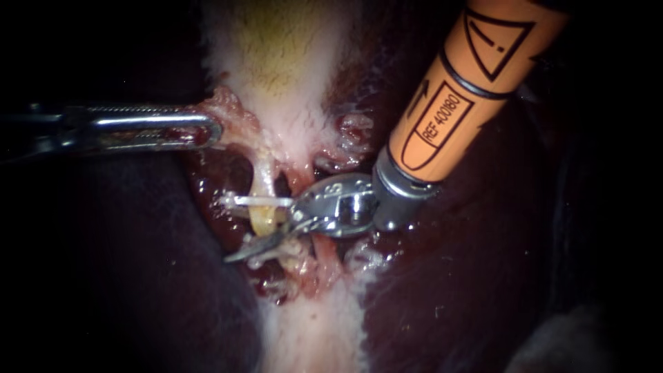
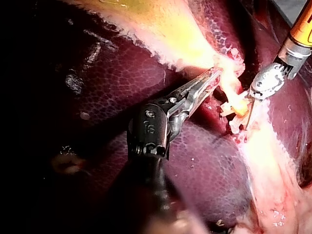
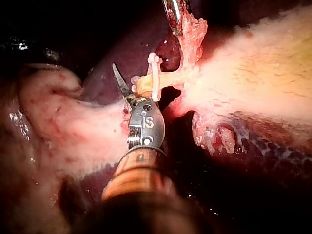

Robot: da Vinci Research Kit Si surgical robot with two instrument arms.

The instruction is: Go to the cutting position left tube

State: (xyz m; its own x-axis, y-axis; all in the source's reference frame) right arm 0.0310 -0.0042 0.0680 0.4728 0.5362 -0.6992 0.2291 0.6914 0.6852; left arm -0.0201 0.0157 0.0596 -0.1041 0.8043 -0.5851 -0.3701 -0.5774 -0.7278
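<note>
L instrument [image 1: 210,131] comes in from the left; jaws closed flat on ragged tissue [image 1: 228,110] at the gallbladder [image 1: 276,55] edge, apparently holding it out sideways so the tubes below are stretched & exposed. Left tube [image 1: 265,220] is the yellowish one running down from that tissue over the liver [image 1: 131,269]; a white clip [image 1: 250,201] sits across it. A whitish piece [image 1: 271,258] lower down may be a 2nd clip, can't say for sure.

R instrument [image 1: 262,231], orange shaft from upper right, has its jaws parted. The lower blade shows clearly, passing just under the clip & out past the tube's far side; the upper one is mostly hidden by tube & clip. Tube sits in the gap, nothing gripped as far as I can see. Looks at or v. near the cutting spot.

Risks from here:
- blades v. close to the clip; closing there could hit or loosen it, or leave too short a stump
- lower tip pokes beyond the tube toward dark liver; any further advance could nick it
- a pink strand [image 1: 323,252] lies just beside the wrist; drifting that way could catch it
- upper blade unseen, so full span across the tube isn't confirmed; partial cut possible
- if L grip slips, the tube slackens & shifts out of line
</note>
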